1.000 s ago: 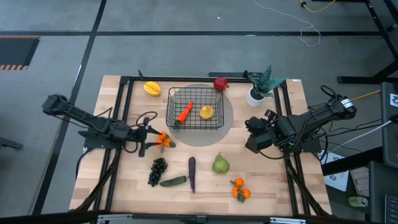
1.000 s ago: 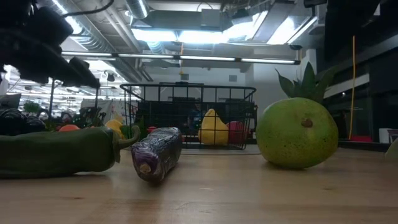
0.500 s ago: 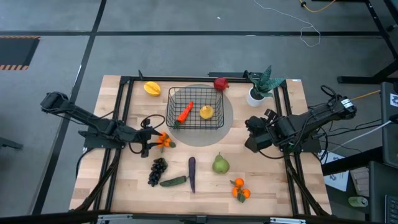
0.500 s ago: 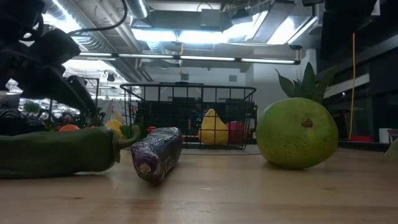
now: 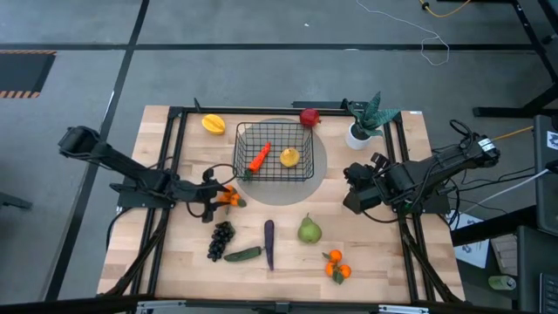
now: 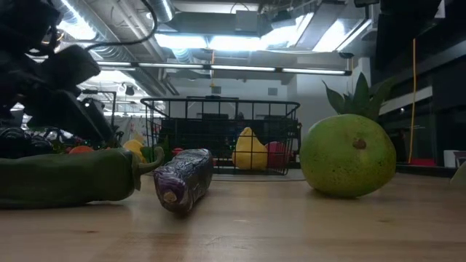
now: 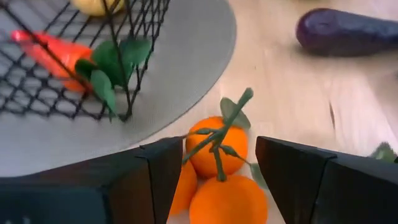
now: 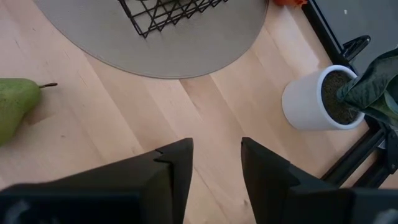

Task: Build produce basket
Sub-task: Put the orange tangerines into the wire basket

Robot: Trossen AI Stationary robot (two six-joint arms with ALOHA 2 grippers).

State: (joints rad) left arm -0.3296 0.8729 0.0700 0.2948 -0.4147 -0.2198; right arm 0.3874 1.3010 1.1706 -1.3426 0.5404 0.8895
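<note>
Left gripper [image 5: 215, 197] sits low at a tangerine bunch [image 5: 228, 197] just off the near-left corner of the basket [image 5: 274, 151], jaws about half open with the tangerines [image 7: 219, 163] between the fingers [image 7: 292, 168]; no squeeze visible, so not gripping. Basket stands on a grey round mat [image 5: 321, 157] at table centre-far, holding a carrot [image 5: 260, 157] on its left side and a yellow fruit [image 5: 289, 157] on its right. Carrot leaves [image 7: 112, 62] poke through the mesh in the left wrist view. Outside the basket: another yellow fruit [image 5: 213, 124] far-left, red fruit [image 5: 309, 117] just beyond the far-right corner, grapes [image 5: 221, 239] near-left, cucumber [image 5: 243, 254] just near of the grapes, eggplant [image 5: 268, 242] near-centre, pear [image 5: 309, 230] to its right, second tangerine bunch [image 5: 336, 265] near-right. White-potted plant [image 5: 364, 122] far-right. Right gripper [image 5: 351, 186] hangs at the right side of the table, right of the mat, fingers [image 8: 177, 163] partly apart with nothing between them; its view shows bare wood, mat edge, the pear [image 8: 15, 102] and the pot [image 8: 320, 99]. Low view: cucumber [image 6: 69, 178], eggplant [image 6: 182, 178] and pear [image 6: 348, 154] up close, basket [image 6: 222, 135] behind, left arm [image 6: 54, 80] at upper left.
</note>
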